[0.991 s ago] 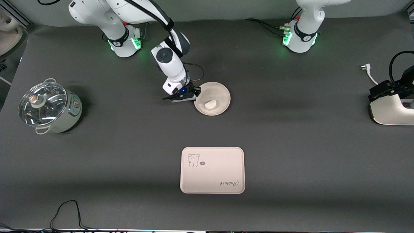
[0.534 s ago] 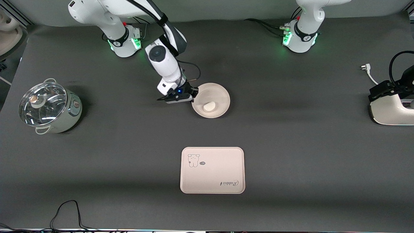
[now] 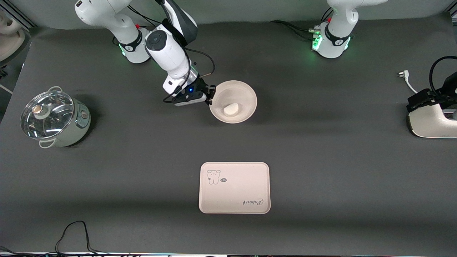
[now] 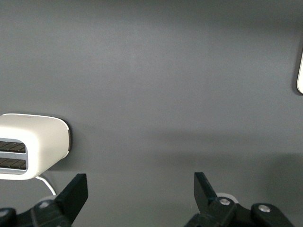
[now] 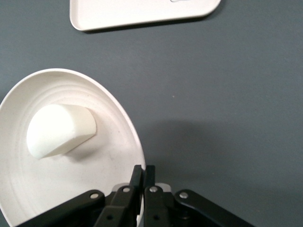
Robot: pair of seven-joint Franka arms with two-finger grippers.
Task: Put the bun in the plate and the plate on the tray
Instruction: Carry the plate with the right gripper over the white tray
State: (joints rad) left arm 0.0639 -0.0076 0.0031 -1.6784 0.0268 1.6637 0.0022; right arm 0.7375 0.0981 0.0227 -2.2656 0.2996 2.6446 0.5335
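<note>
Front view: left end effector partly seen.

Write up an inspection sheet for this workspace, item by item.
Surface: dark mat table.
Job's things: bun lies in plate; plate is lifted off the table by its rim; tray nearer the front camera, nothing on it.
Clutter: lidded pot at the right arm's end; toaster at the left arm's end.
Grippers: right gripper shut on plate rim; left gripper open, waiting above the table.
Cables: black cable at the front edge; white plug beside toaster.
Surroundings: white equipment past a table corner.
</note>
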